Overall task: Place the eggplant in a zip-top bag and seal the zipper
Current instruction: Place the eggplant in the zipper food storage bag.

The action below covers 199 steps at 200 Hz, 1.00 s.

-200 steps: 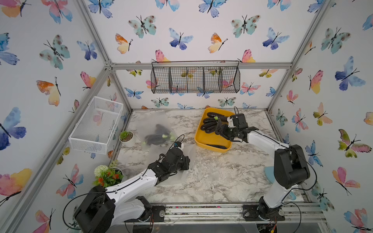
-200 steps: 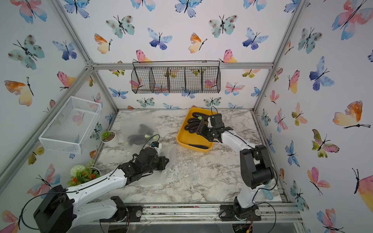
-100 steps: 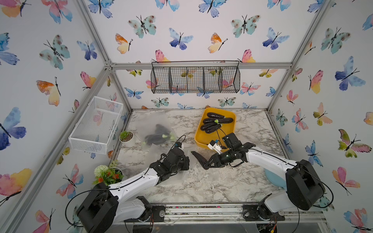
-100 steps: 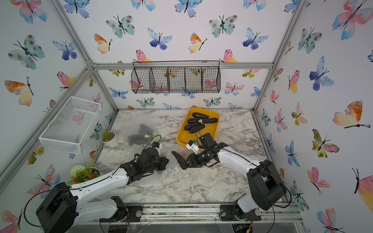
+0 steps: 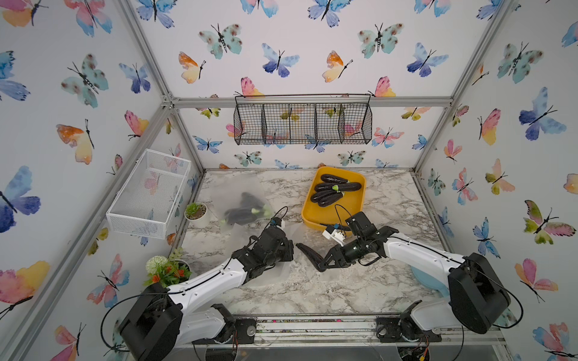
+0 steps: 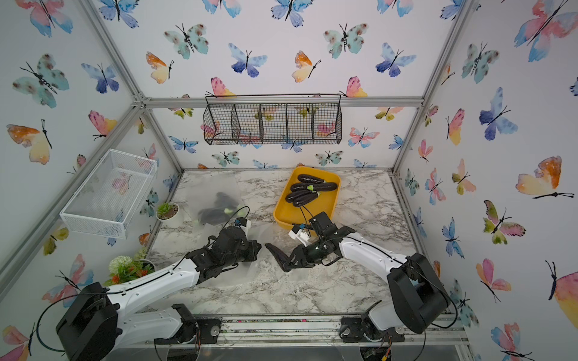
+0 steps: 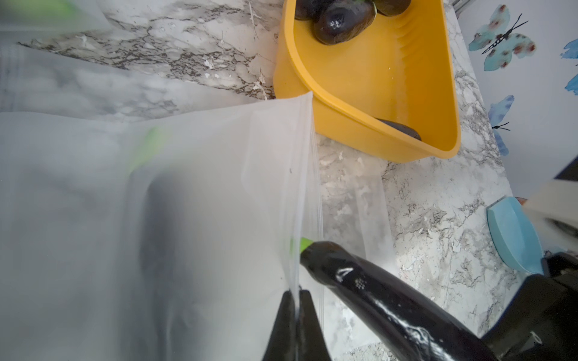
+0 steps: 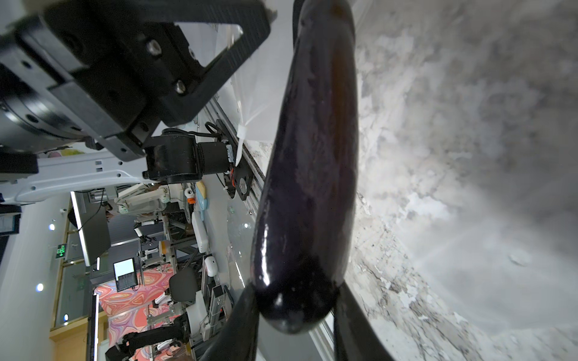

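The worktop (image 5: 312, 290) carries a yellow tray (image 5: 353, 208) far, right of centre. At centre the bag (image 7: 203, 187) has its rim pinched in the left hand (image 7: 295, 300), fingers together. The eggplant (image 7: 375, 293), clamped in the right hand (image 8: 295, 325), has its stem at the bag's mouth.

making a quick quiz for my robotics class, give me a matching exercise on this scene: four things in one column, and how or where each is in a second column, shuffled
Things
1 right gripper
2 left gripper
3 yellow tray
4 black wire basket

States
a hangs on the back wall
b shut on the edge of the zip-top bag
c shut on the eggplant
d holds the spare eggplants

Pairs: 1-c, 2-b, 3-d, 4-a
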Tool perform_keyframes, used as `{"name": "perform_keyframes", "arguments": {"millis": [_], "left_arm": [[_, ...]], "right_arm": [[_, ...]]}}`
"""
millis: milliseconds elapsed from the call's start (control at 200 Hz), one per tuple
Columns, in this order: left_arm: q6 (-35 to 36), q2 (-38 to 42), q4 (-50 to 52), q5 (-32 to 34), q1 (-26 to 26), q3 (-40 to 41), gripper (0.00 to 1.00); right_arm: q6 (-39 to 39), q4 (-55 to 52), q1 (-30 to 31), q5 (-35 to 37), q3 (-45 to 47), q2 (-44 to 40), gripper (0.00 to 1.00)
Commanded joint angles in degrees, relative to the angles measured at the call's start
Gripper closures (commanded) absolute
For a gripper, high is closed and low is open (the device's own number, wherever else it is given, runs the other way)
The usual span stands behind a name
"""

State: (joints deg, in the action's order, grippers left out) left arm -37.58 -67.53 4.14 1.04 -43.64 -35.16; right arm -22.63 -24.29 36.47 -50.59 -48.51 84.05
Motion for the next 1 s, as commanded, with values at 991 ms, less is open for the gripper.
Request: {"name": "perform_keyframes", "arguments": {"millis": [991], "left_arm": [[-7.15,5.30,-4.29,-5.99,-2.68,0.67,1.00]], "right_arm": [[-18.05,22.24,6.60,11.84,-6.60,13.47,0.69]]}}
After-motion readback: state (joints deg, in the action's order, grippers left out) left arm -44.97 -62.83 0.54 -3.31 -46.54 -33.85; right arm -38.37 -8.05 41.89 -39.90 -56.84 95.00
